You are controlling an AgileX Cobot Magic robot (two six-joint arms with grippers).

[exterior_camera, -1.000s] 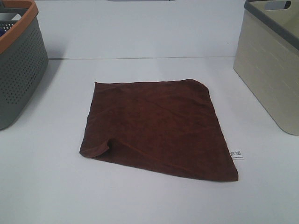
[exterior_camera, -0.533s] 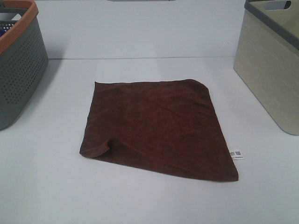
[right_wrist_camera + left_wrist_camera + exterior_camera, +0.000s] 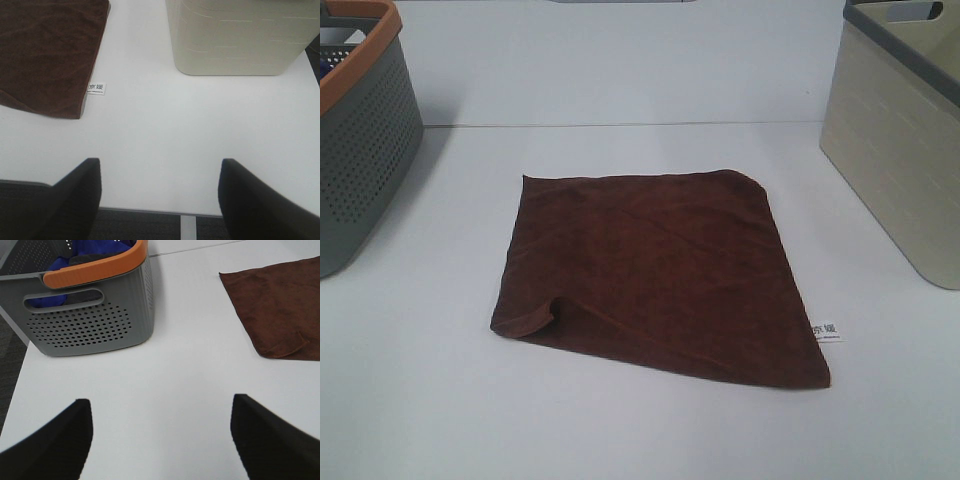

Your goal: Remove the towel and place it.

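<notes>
Task progress: the towel [image 3: 655,272] lies spread flat on the white tabletop [image 3: 620,80], so I judge that it is already out of a basket; whether this is its final place, I cannot tell.
What is left: perhaps nothing, or perhaps one more pick and place; the pictures alone do not decide this.
Towel position: in the middle of the tabletop, between the grey basket [image 3: 360,140] with the orange rim and the beige basket [image 3: 900,150], well apart from both.
Towel shape: almost square, one near corner [image 3: 525,322] is folded up a little; the white tag [image 3: 826,331] sticks out at the opposite near corner.
Grey basket content: a blue cloth [image 3: 95,250] is inside it, seen in the left wrist view.
Left end effector [image 3: 162,440]: jaws stand wide apart, nothing is between them, only bare tabletop below; it is near the grey basket and touches nothing.
Right end effector [image 3: 160,200]: also wide apart and without load; it hangs over the tabletop edge, near the towel corner with the tag, not touching it.
Arms in the high view: not visible there.
</notes>
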